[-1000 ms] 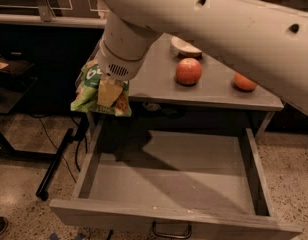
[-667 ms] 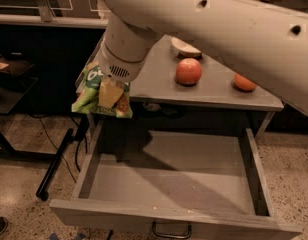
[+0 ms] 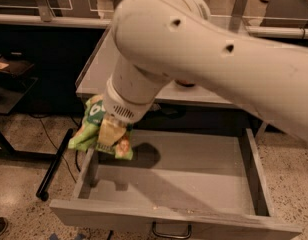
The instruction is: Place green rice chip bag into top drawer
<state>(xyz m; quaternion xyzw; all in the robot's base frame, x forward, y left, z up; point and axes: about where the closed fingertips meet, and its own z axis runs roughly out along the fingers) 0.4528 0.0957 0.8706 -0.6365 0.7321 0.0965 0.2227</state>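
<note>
The gripper [image 3: 112, 135] clamps the green rice chip bag [image 3: 90, 120] above the left wall of the open top drawer [image 3: 194, 181], beside the counter [image 3: 96, 69] edge.

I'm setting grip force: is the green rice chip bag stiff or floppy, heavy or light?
Probably floppy: the green rice chip bag sags and crumples around the claw, which pinches it above a side wall of the top drawer. Likely light, since one pinch holds it aloft. Hard squeezing might crush it.
</note>
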